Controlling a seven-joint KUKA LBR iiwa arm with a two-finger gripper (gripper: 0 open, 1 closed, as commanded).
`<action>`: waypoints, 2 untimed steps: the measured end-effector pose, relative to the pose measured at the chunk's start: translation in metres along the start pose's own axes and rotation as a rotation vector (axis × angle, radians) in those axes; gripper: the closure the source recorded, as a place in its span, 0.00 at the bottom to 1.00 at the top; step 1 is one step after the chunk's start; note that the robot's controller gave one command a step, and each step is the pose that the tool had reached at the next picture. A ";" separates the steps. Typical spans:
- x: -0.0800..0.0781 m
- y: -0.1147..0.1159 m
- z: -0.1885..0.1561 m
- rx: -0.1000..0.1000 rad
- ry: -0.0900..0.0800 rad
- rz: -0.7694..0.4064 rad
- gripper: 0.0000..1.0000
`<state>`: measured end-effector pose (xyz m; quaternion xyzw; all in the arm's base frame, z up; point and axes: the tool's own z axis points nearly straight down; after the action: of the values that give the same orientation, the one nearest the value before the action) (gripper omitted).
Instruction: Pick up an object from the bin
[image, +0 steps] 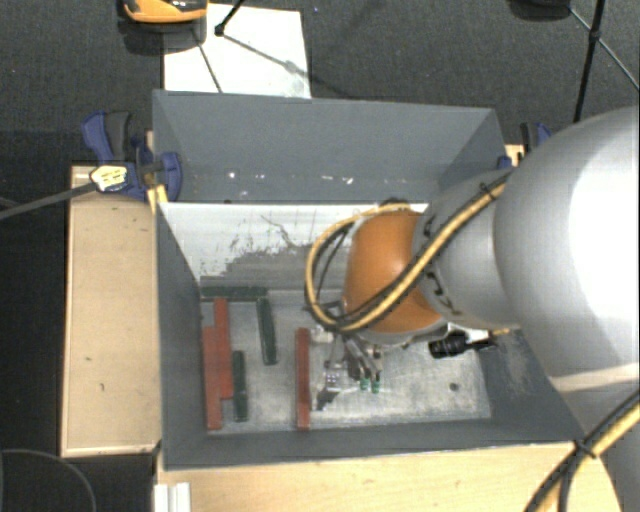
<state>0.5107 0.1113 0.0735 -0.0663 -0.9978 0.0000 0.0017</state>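
My gripper (345, 385) hangs below the orange wrist cover, low over the bin floor right of centre, and nothing shows between its fingers. A long red-brown bar (302, 378) lies upright in the picture just left of the gripper, close to it. Further left stands a short dark green bar (267, 332). Another short dark green bar (239, 385) lies lower down, beside two more long red-brown bars (215, 365), side by side near the left wall.
A dark green bar (233, 293) lies crosswise at the top of the left group. The arm and its orange cover with cables hide the bin's right half. Bare scratched floor shows right of the gripper.
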 end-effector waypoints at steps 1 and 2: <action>-0.011 0.043 0.000 -0.005 -0.012 0.055 1.00; -0.011 0.043 0.000 -0.005 -0.012 0.055 1.00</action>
<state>0.5274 0.1529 0.0735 -0.0936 -0.9956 -0.0020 -0.0042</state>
